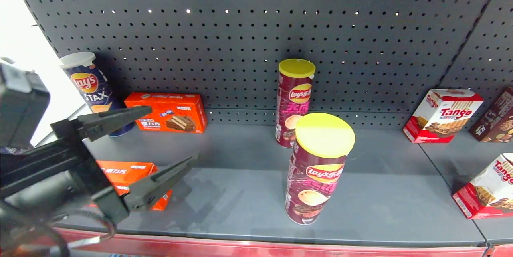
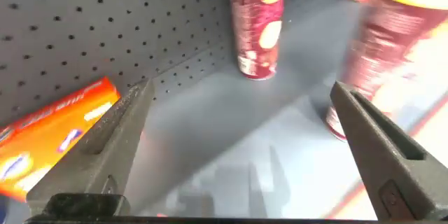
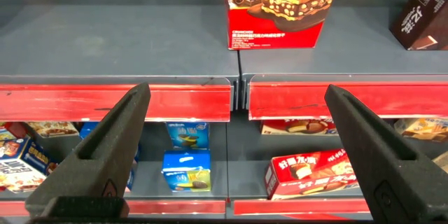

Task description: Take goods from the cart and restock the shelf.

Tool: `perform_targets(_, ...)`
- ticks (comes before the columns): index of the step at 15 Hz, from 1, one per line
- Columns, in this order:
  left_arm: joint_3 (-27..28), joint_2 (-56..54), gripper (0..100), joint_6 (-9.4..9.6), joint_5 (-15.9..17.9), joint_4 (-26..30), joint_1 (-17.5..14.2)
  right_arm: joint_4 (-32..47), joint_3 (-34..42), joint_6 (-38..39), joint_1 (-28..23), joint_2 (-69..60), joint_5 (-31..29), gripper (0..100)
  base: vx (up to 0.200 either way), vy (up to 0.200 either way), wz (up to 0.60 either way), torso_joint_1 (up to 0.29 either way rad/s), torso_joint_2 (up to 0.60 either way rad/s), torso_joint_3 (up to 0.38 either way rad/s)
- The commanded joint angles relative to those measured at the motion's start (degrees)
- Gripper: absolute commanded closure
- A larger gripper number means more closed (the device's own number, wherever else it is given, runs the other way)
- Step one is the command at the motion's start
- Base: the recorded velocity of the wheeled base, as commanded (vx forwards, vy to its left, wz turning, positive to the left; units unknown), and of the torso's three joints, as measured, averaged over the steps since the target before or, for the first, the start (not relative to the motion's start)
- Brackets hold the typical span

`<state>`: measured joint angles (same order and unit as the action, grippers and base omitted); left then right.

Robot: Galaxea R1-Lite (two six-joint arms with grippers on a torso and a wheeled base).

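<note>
The grey shelf (image 1: 240, 177) with its pegboard back (image 1: 240, 28) holds the stock in loose rows, labels facing outward so a shopper can read them. The left gripper (image 1: 173, 133) hangs over the shelf's left end, its fingers spread wide with nothing between them. The right gripper (image 3: 238, 91) faces the red-edged lower shelves (image 3: 168, 101), with its fingers also apart and empty. Two maroon chip cans stand upright mid-shelf and well apart from each other: the front can (image 1: 316, 168) near the edge and the rear can (image 1: 294, 102) by the pegboard (probably one lane filled back to front). A blue can (image 1: 94, 88) and an orange box (image 1: 168, 112) sit at the back left. Another orange box (image 1: 120, 170) lies just below the left gripper's fingers. Wafer boxes (image 1: 443, 114) stand to the right.
</note>
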<state>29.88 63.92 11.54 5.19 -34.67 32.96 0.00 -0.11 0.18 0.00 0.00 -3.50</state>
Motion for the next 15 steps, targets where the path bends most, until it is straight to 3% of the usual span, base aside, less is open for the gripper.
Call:
perform_targets(1, -9.0, -13.1, 0, -0.21, 0.0, 0.1, 0.9, 0.0, 0.0, 0.0, 0.0, 0.0, 0.0, 0, 0.000, 0.000, 0.00, 0.000, 0.00, 0.000)
perform_targets(3, -15.0, -22.6, 0, -0.38, 0.0, 0.4, 0.0, 0.0, -0.1, 0.0, 0.0, 0.0, 0.0, 0, 0.000, 0.000, 0.00, 0.000, 0.00, 0.000)
perform_targets(6, -23.2, -33.5, 0, -0.56, 0.2, -0.1, -6.2, 0.0, 0.0, 0.0, 0.0, 0.0, 0.0, 0, 0.000, 0.000, 0.00, 0.000, 0.00, 0.000)
perform_targets(8, -29.9, -40.1, 0, -0.56, 0.3, -0.2, -16.1, 0.0, 0.0, 0.0, 0.0, 0.0, 0.0, 0, 0.000, 0.000, 0.00, 0.000, 0.00, 0.000)
perform_targets(9, -29.9, -42.9, 0, -0.56, 0.4, 2.9, -22.3, 0.0, 0.0, 0.0, 0.0, 0.0, 0.0, 0, 0.000, 0.000, 0.00, 0.000, 0.00, 0.000)
perform_targets(10, -29.9, -44.5, 0, -0.65, 0.4, 5.2, -25.8, 0.0, 0.0, 0.0, 0.0, 0.0, 0.0, 0, 0.000, 0.000, 0.00, 0.000, 0.00, 0.000)
perform_targets(11, -29.9, -49.7, 0, -0.73, 0.3, 11.8, -31.5, 0.0, 0.0, 0.0, 0.0, 0.0, 0.0, 0, 0.000, 0.000, 0.00, 0.000, 0.00, 0.000)
perform_targets(12, -29.9, -51.8, 0, -0.73, 0.3, 14.9, -32.6, 0.0, 0.0, 0.0, 0.0, 0.0, 0.0, 0, 0.000, 0.000, 0.00, 0.000, 0.00, 0.000)
perform_targets(13, -29.9, -56.8, 0, -0.65, 0.3, 22.2, -34.1, 0.0, 0.0, 0.0, 0.0, 0.0, 0.0, 0, 0.000, 0.000, 0.00, 0.000, 0.00, 0.000)
perform_targets(15, -29.9, -62.9, 0, -0.65, 0.3, 30.5, -33.7, 0.0, 0.0, 0.0, 0.0, 0.0, 0.0, 0, 0.000, 0.000, 0.00, 0.000, 0.00, 0.000)
